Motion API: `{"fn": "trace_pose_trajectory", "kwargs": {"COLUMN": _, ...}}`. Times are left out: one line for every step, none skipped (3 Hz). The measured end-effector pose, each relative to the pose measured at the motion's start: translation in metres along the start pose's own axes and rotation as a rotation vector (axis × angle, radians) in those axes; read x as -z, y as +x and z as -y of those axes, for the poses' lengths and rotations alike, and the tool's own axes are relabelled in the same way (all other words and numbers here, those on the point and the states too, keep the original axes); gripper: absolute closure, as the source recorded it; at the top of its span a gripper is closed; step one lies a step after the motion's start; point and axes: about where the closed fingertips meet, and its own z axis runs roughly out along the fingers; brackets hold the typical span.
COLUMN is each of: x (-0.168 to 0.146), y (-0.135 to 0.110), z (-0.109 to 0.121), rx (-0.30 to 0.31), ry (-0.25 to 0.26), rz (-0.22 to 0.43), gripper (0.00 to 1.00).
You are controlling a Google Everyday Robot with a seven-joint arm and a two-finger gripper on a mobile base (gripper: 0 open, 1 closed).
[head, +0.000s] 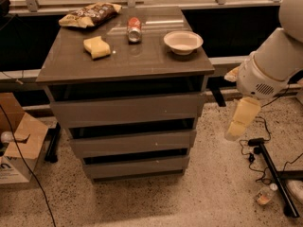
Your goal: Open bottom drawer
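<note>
- At the foot of the cabinet (125,65), the bottom drawer (137,167) sits just above the speckled floor (156,202). Its flat front looks pushed in, and a dark gap separates it from the middle drawer (132,143).
- Above that is the top drawer (125,110), the largest front, under an open dark slot below the tabletop.
- On the tabletop, a chip bag (90,14) lies at the back left and a yellow sponge (96,47) lies nearer the front. A can (134,30) lies on its side near the middle, and a white bowl (183,41) stands to the right.
- To the cabinet's right, the gripper (239,122) hangs in the air below the arm's white wrist (262,74), pointing down and slightly towards the cabinet. It is level with the upper two drawers, well apart from the bottom drawer, and touches nothing. It is open.
- On the floor at the left, a cardboard box (19,145) stands beside the cabinet.
- At the lower right, a small bottle (265,194) lies near a black stand leg (272,167) and cables.
</note>
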Motion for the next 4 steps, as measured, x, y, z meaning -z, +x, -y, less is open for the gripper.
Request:
{"fn": "trace_pose_trajectory", "kwargs": {"x": -0.050, "y": -0.012, "z": -0.012, "rx": 0.030, "ry": -0.049, "rz": 0.060, "gripper": 0.00}}
{"fn": "trace_pose_trajectory", "kwargs": {"x": -0.105, "y": -0.014, "z": -0.011, "rx": 0.056, "ry": -0.080, "rz": 0.137, "gripper": 0.00}}
{"fn": "trace_pose_trajectory", "kwargs": {"x": -0.168, "y": -0.005, "z": -0.005, "rx": 0.068, "ry": -0.108, "rz": 0.230, "gripper": 0.00}}
{"fn": "trace_pose_trajectory", "kwargs": {"x": -0.168, "y": -0.005, "z": -0.005, "rx": 0.068, "ry": -0.108, "rz": 0.230, "gripper": 0.00}}
